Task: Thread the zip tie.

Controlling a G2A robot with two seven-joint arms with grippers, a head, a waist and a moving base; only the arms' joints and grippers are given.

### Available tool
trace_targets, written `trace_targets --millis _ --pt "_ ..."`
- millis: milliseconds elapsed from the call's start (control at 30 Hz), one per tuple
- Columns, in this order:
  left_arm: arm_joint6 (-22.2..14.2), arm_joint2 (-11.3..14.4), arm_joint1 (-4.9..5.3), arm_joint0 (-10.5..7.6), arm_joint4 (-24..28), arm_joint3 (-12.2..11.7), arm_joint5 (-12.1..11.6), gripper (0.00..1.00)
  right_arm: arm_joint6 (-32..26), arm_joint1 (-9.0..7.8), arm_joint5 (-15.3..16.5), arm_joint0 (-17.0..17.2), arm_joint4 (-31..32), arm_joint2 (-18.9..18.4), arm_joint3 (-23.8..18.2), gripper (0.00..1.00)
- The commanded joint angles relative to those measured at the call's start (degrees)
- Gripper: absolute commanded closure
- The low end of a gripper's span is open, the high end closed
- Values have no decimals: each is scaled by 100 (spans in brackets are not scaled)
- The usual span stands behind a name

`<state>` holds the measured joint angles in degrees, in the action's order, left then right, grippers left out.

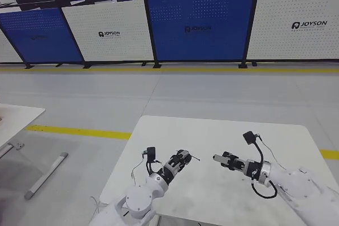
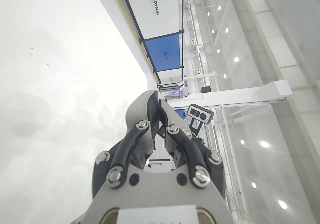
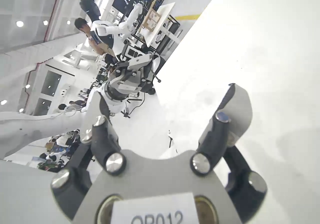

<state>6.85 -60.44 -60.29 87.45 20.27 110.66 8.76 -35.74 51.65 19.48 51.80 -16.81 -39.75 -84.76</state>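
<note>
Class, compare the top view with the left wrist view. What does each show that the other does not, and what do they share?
The top view adds the right claw, facing the free end of the thin black plastic zip tie across a gap. It also adds most of the outline of the white rectangular table. The left wrist view adds a close look at the left claw, pads pressed shut on a dark strip, apparently the tie, plus round ceiling lights. Shared: left claw, tie, table surface and a blue perforated wall panel.

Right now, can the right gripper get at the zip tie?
Likely yes: the open right gripper faces the zip tie, which sticks out of the shut left gripper toward it, nothing between them.
</note>
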Motion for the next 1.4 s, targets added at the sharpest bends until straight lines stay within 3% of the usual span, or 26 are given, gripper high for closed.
trace_targets --millis 0,167,267,433,600,1067,1200,1300,1367 --pt "-2 0 -10 -2 13 -7 -27 100 1 0 0 0 0 0 0 0" --pt "108 -21 -50 25 131 55 63 100 -509 78 0 101 -617 -120 200 0" --pt "104 -31 -67 47 157 123 133 100 -919 219 0 98 -881 -171 376 0" --pt "102 28 -100 56 80 217 240 100 -1708 599 0 55 -1387 -336 878 0" --pt "129 81 -141 12 44 200 292 100 -2036 989 0 7 -1256 -477 1376 0" --pt "114 96 -175 -44 146 104 359 100 -2113 999 -6 83 -1422 -504 1301 0" --pt "68 137 -230 -149 455 8 491 100 -2817 1112 0 -21 -2076 -444 1633 0" --pt "60 206 -265 -200 526 -70 526 100 -2829 1260 0 -115 -2192 -312 1922 0" --pt "-9 212 -272 -218 597 -96 553 100 -2829 1260 0 -115 -2192 -312 1922 0"
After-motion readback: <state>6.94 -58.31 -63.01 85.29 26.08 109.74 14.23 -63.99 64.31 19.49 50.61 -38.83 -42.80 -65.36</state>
